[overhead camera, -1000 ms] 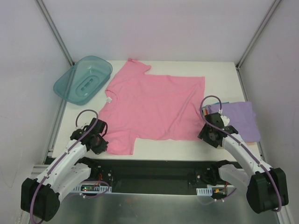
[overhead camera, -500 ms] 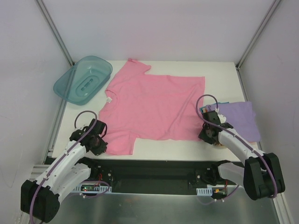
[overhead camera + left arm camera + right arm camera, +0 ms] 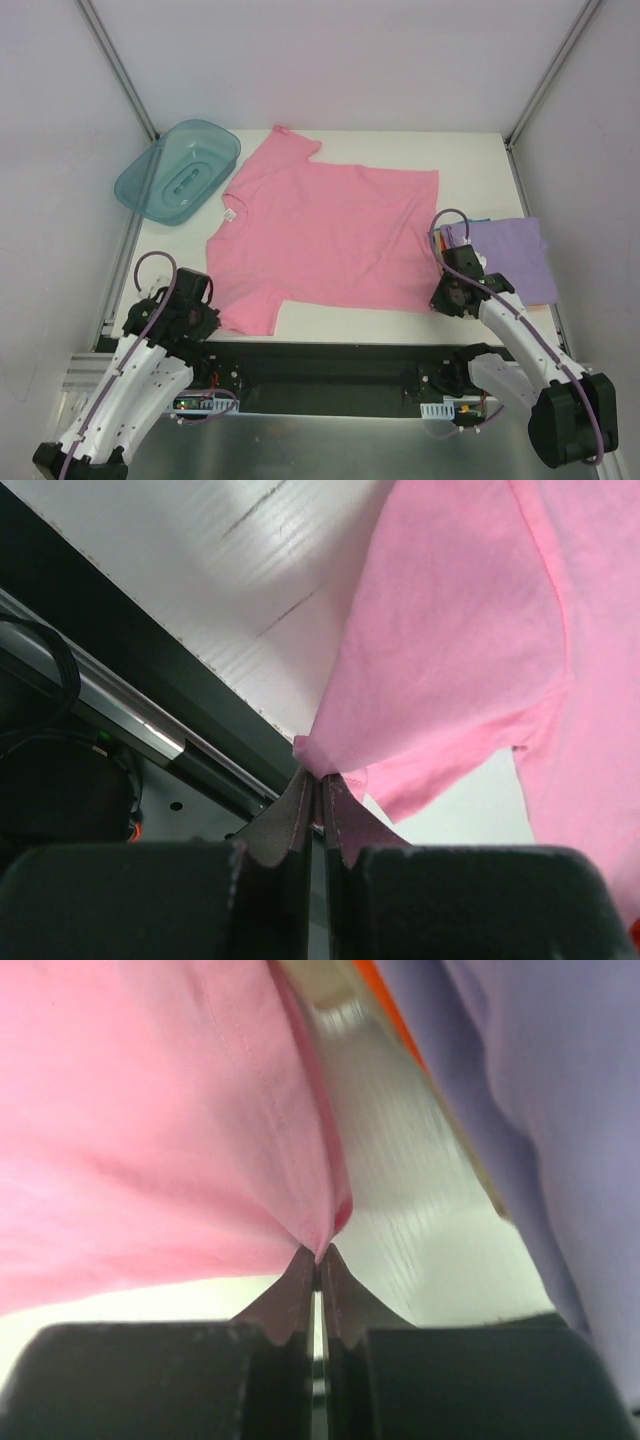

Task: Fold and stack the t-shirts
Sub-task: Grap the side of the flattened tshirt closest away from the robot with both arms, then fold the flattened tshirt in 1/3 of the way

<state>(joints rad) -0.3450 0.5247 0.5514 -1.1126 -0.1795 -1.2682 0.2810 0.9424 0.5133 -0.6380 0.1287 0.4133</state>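
Note:
The pink t-shirt (image 3: 330, 225) lies spread flat mid-table, its neck label toward the left. My left gripper (image 3: 208, 314) is shut on the edge of its near-left sleeve, and the left wrist view shows the pink cloth (image 3: 460, 650) bunched at the left gripper's tips (image 3: 318, 780). My right gripper (image 3: 438, 303) is shut on the shirt's near-right hem corner. In the right wrist view the pink hem (image 3: 160, 1130) is pinched at the right gripper's tips (image 3: 318, 1257). A folded lavender t-shirt (image 3: 512, 255) tops a stack at the right, with an orange edge (image 3: 390, 1015) under the lavender cloth (image 3: 540, 1090).
A translucent teal tub (image 3: 180, 170) sits tilted at the far left corner. The table's near edge and a black rail (image 3: 150, 695) run just on the near side of both grippers. Metal frame posts (image 3: 120, 70) rise at the back corners.
The right gripper went from open to shut on the hem corner. The left arm rose a little, still holding the sleeve, and the shirt's left side shifted slightly with it.

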